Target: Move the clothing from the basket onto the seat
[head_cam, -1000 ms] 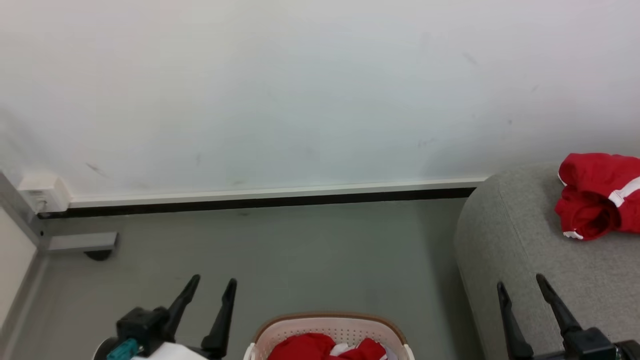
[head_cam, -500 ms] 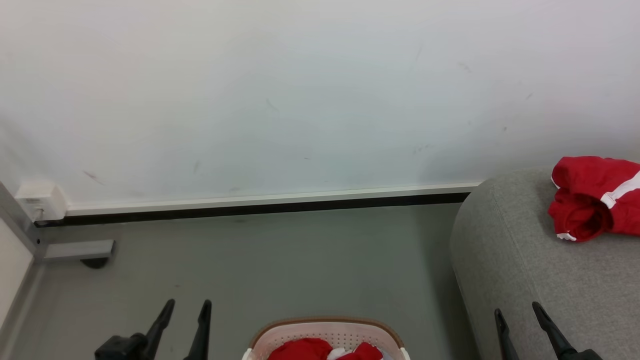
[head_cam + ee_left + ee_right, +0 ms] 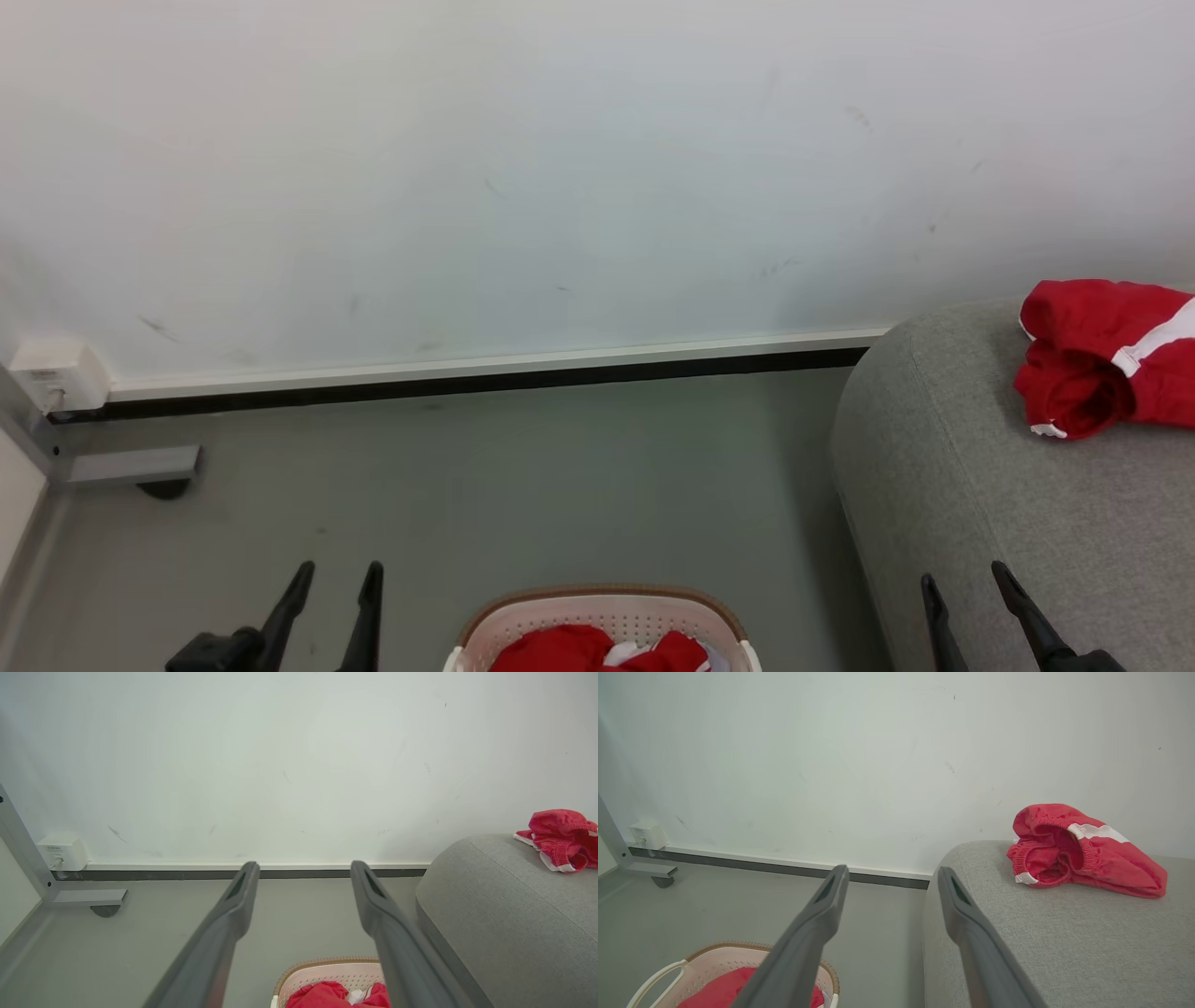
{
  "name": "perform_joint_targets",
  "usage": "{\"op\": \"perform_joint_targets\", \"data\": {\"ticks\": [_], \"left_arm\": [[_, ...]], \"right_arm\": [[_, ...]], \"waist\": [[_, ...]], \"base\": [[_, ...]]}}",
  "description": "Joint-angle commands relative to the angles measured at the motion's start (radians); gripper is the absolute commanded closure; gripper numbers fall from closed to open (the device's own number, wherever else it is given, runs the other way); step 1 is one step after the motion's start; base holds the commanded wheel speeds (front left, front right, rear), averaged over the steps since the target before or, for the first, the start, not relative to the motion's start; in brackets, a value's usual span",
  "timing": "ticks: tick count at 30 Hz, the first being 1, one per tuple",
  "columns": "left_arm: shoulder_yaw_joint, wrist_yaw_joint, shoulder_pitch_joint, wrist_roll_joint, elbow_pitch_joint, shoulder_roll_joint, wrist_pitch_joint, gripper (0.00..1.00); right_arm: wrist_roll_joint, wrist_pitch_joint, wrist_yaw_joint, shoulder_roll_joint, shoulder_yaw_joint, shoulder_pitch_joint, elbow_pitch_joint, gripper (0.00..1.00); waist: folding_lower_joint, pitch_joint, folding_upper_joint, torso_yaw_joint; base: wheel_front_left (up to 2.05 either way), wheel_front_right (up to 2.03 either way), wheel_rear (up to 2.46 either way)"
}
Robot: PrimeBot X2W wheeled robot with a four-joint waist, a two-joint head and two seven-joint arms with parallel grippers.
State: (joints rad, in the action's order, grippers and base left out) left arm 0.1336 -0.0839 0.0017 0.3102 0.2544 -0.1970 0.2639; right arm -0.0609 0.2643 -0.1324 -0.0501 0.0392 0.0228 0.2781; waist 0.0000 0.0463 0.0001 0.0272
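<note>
The white basket (image 3: 597, 614) with a brown rim stands on the floor at the bottom centre, with red clothing (image 3: 551, 651) bunched inside it. A second piece of red clothing (image 3: 1106, 359) with a white stripe lies on the grey seat (image 3: 971, 485) at the right. My left gripper (image 3: 338, 577) is open to the left of the basket, nothing between its fingers. My right gripper (image 3: 962, 579) is open over the seat's left side, empty. The wrist views show the basket (image 3: 327, 973) (image 3: 714, 963), the seat (image 3: 490, 896) (image 3: 1041, 924) and the clothing on the seat (image 3: 560, 837) (image 3: 1078, 851).
A white wall with a dark skirting strip (image 3: 467, 378) closes off the back. At the left stand a grey metal frame foot (image 3: 131, 464) and a white wall socket box (image 3: 51, 373). Grey floor (image 3: 560, 485) stretches between basket and wall.
Both grippers have dropped lower in the head view, showing less of their bodies. The whole picture has shifted slightly, so the camera moved. The clothing has not moved.
</note>
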Motion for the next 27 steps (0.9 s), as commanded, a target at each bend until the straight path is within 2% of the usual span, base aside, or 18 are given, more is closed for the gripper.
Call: {"op": "perform_joint_targets", "data": {"ticks": [1, 7, 12, 16, 22, 27], "left_arm": [[-0.009, -0.007, 0.009, -0.016, 0.004, 0.007, 0.001, 0.00], [-0.012, -0.029, -0.014, -0.037, 0.006, 0.022, 0.001, 0.00], [0.040, -0.041, -0.072, -0.058, 0.026, 0.000, 0.001, 0.00], [0.126, -0.047, -0.159, -0.065, 0.060, -0.032, -0.021, 0.00], [0.308, -0.046, -0.313, -0.058, 0.122, -0.095, -0.096, 0.00], [0.424, -0.046, -0.415, -0.007, 0.215, -0.117, -0.200, 0.00]], "right_arm": [[-0.005, 0.000, 0.003, -0.001, 0.001, -0.007, -0.004, 0.00], [0.000, 0.000, 0.003, -0.001, 0.005, -0.024, -0.012, 0.00], [0.011, 0.000, 0.003, -0.001, 0.026, -0.053, -0.030, 0.00], [0.016, 0.000, 0.003, -0.001, 0.041, -0.097, -0.059, 0.00], [0.011, 0.000, 0.003, 0.000, 0.064, -0.179, -0.123, 0.00], [-0.012, 0.000, 0.003, -0.001, 0.094, -0.225, -0.186, 0.00]], "waist": [[0.0000, -0.003, -0.0001, 0.003], [0.0000, -0.023, -0.0001, 0.022], [0.0000, -0.071, -0.0001, 0.056], [0.0000, -0.155, -0.0001, 0.097], [0.0000, -0.299, -0.0001, 0.171], [0.0000, -0.408, -0.0001, 0.227]], "base": [[0.00, 0.00, 0.00], [0.00, 0.00, 0.00], [0.00, 0.00, 0.00], [0.00, 0.00, 0.00], [0.00, 0.00, 0.00], [0.00, 0.00, 0.00]]}}
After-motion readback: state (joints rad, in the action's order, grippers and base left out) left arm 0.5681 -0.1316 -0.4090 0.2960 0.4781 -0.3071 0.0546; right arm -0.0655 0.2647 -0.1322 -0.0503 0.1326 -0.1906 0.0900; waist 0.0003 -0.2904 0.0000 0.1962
